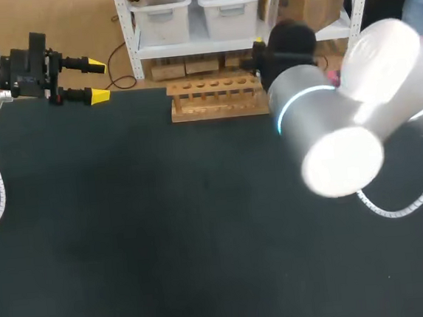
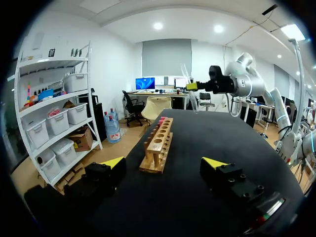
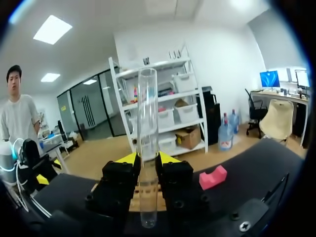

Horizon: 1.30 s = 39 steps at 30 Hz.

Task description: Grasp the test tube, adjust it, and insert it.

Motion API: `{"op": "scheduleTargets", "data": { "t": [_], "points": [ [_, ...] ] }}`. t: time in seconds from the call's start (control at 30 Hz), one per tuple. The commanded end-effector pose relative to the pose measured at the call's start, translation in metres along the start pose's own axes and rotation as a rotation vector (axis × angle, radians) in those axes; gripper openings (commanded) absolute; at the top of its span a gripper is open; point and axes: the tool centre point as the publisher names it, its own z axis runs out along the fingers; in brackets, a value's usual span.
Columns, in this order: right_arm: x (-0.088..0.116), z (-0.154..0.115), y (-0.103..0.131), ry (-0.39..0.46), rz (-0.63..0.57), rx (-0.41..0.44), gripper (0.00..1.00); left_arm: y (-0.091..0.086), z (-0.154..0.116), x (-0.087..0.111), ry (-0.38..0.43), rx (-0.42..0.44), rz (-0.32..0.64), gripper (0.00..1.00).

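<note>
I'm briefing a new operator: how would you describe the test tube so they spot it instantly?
Start at the black table, then the wooden rack at its far edge. Near the rack, the right gripper clamps the test tube roughly upright: a clear cylinder, the only see-through thing there.

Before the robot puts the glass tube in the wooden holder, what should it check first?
1. Grip on the test tube: ok. Both fingers of the right gripper press it from two sides.
2. Tube upright: ok. It stands straight up between the fingers.
3. Holes free in the wooden rack: ok for the near holes, which look empty. The far ones are too small to tell.
4. Tube lined up over a hole: cannot tell. The right arm hides it from above.
5. Left gripper out of the way: ok. It is open, empty and off to the rack's side.
</note>
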Motion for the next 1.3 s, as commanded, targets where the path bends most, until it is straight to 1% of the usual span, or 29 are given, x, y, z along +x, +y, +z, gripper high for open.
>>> {"op": "scheduleTargets", "data": {
  "t": [0.03,0.17,0.27,0.43,0.63,0.87,1.3],
  "points": [
    [0.002,0.012,0.010,-0.129,-0.008,0.030,0.00,-0.002,0.000,0.001,-0.002,-0.007,0.003,1.00],
    [-0.004,0.020,0.014,-0.222,-0.048,0.049,0.00,-0.002,0.000,0.001,-0.002,-0.007,0.003,1.00],
    [-0.005,0.026,0.017,-0.269,-0.071,0.052,0.00,-0.002,0.000,0.001,-0.002,-0.007,0.003,1.00],
    [-0.003,0.040,0.022,-0.318,-0.106,0.032,0.00,-0.002,0.000,0.001,-0.002,-0.007,0.003,1.00],
    [0.003,0.058,0.026,-0.299,-0.113,-0.015,0.00,-0.002,0.000,0.001,-0.002,-0.007,0.003,1.00],
    [0.006,0.074,0.030,-0.281,-0.121,-0.041,0.00,-0.002,0.000,0.001,-0.002,-0.007,0.003,1.00],
    [0.017,0.088,0.020,-0.250,-0.156,-0.030,0.00,-0.002,0.000,0.001,-0.002,-0.007,0.003,1.00]
  ]
}}
